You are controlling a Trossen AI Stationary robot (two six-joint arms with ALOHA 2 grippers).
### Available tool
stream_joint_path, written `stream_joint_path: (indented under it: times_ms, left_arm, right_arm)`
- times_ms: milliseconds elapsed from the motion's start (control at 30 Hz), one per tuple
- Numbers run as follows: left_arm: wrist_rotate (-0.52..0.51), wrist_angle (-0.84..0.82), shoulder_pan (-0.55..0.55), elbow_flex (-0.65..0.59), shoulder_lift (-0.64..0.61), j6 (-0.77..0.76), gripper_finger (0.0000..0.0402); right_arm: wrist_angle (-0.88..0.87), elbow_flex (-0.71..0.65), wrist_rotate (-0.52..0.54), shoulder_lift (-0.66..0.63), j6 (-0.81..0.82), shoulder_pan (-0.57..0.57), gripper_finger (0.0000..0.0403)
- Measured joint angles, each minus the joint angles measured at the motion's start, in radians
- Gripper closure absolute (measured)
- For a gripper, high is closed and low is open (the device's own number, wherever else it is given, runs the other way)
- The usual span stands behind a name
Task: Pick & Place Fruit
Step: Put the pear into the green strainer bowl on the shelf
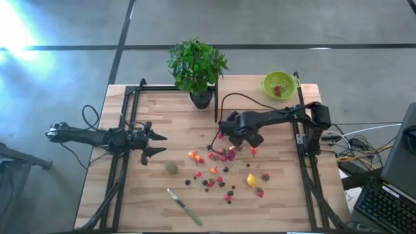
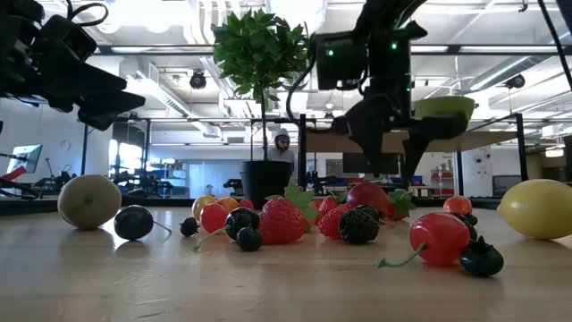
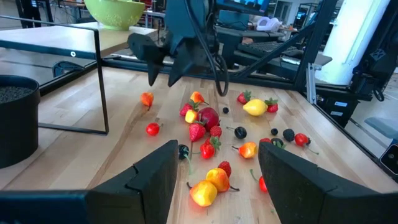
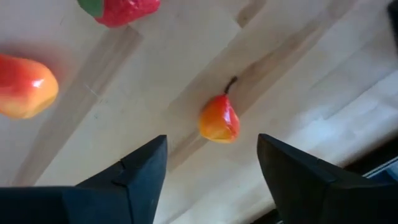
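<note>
Orange-red, a small pear-shaped fruit (image 4: 219,119) lies on its side on the wooden table (image 1: 279,195), stem away from the right gripper (image 4: 211,162), whose fingers are spread above it. More fruit (image 1: 221,170) is scattered mid-table. The green bowl (image 1: 279,84) (far corner) holds something red. The left gripper (image 1: 156,144) waits spread, empty.

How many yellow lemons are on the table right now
1. The lemon lies on the table's right side, near the scattered berries, beside a strawberry. Others could be hidden under the right arm.
</note>
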Motion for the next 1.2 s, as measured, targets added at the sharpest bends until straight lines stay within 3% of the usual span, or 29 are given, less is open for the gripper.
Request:
stream_joint_path:
  times_ms: [467,900,1033,1200]
  left_arm:
    - [0.000,0.000,0.000,0.000,0.000,0.000,0.0172]
    - [0.000,0.000,0.000,0.000,0.000,0.000,0.0172]
    - [0.000,0.000,0.000,0.000,0.001,0.000,0.0172]
    - [0.000,0.000,0.000,0.000,0.002,0.000,0.0172]
  right_arm:
    - [0.023,-0.002,0.059,0.033,-0.074,-0.002,0.0124]
    - [0.062,-0.019,0.066,0.102,-0.127,-0.010,0.0151]
    - [0.062,-0.019,0.157,0.156,-0.124,-0.016,0.0157]
    - [0.059,-0.019,0.169,0.196,-0.119,-0.029,0.0166]
